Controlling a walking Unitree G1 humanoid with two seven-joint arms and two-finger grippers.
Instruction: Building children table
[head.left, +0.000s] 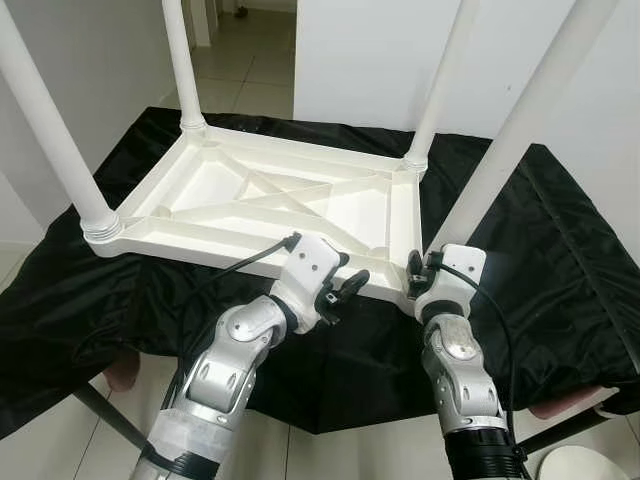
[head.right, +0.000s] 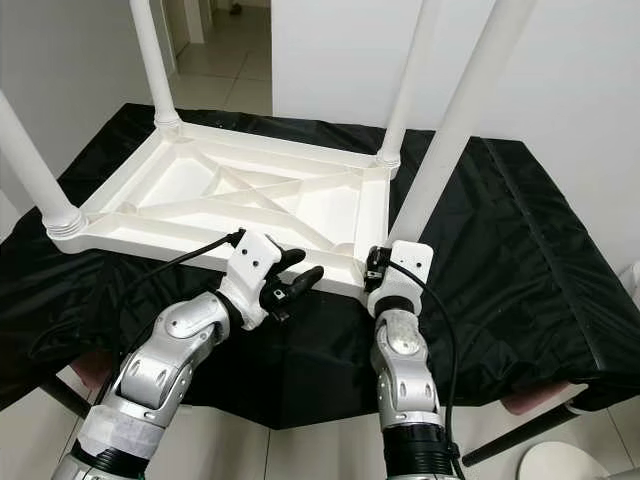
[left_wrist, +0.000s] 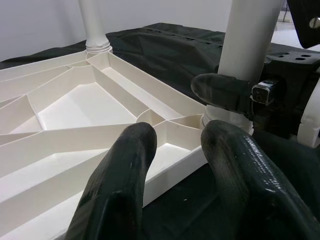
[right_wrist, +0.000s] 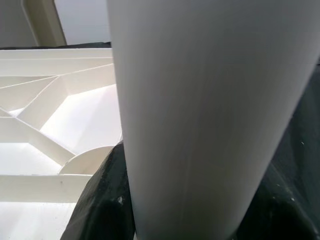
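Children's table (head.left: 270, 200) lies upside down on the black-draped surface (head.left: 560, 260), four legs up. Head view: right gripper (head.left: 425, 275) fingers holding the near-right leg (head.left: 500, 150) at its socket; a skewed push could cross-thread it. Left wrist view: left gripper (left_wrist: 175, 165) fingers wide, empty, beside the frame edge, so the table may slide.

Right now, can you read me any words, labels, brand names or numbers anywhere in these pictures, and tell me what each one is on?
None: no readable text anywhere.
The upside-down white table and its legs are plain plastic.
The black cloth carries no print.
The left hand and right hand show no legible label.
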